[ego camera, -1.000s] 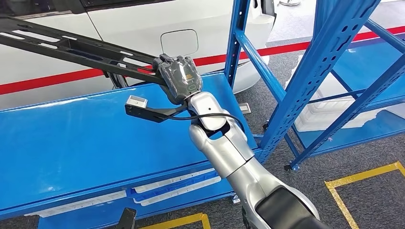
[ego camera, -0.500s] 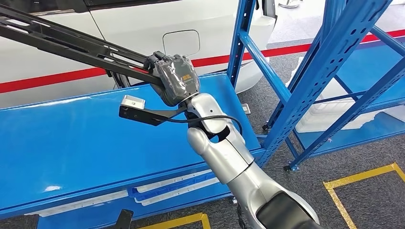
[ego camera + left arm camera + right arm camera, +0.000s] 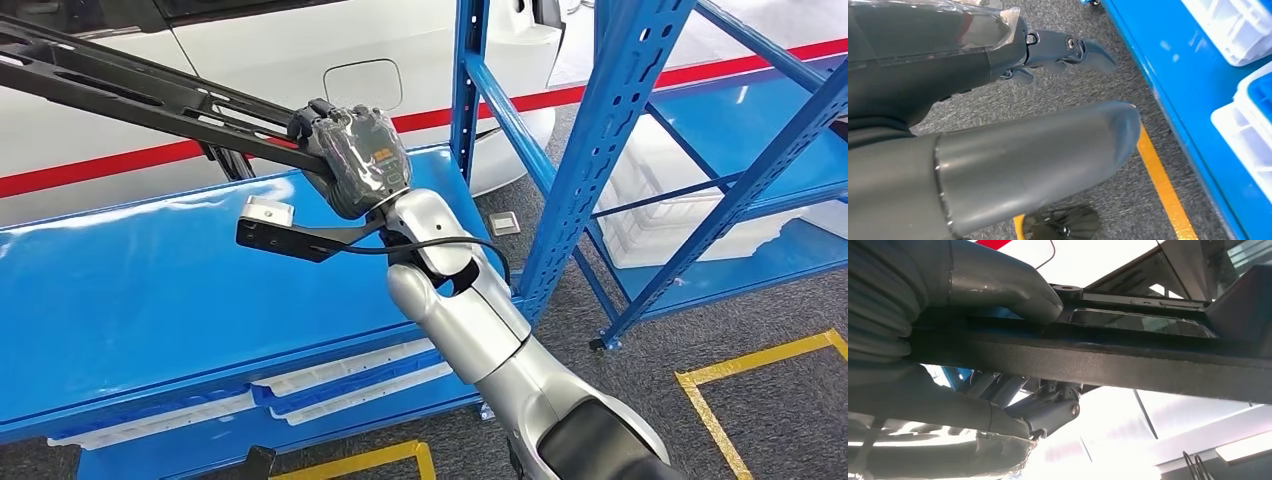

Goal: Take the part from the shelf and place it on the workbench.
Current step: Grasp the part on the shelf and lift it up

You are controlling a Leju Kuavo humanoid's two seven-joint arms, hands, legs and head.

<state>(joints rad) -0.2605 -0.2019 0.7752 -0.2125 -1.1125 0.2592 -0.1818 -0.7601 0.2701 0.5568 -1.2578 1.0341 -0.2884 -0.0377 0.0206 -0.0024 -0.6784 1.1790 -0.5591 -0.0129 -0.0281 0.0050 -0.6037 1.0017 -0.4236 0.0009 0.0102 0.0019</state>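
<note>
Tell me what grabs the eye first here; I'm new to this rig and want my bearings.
The right hand stands out mid-frame in the head view, gripping a long black part that runs up to the left over the blue shelf. Behind it is a white car. The left hand hangs over grey floor by a yellow line.

The right robot hand [image 3: 352, 160] has carried the part [image 3: 150, 95] slightly leftward.
</note>
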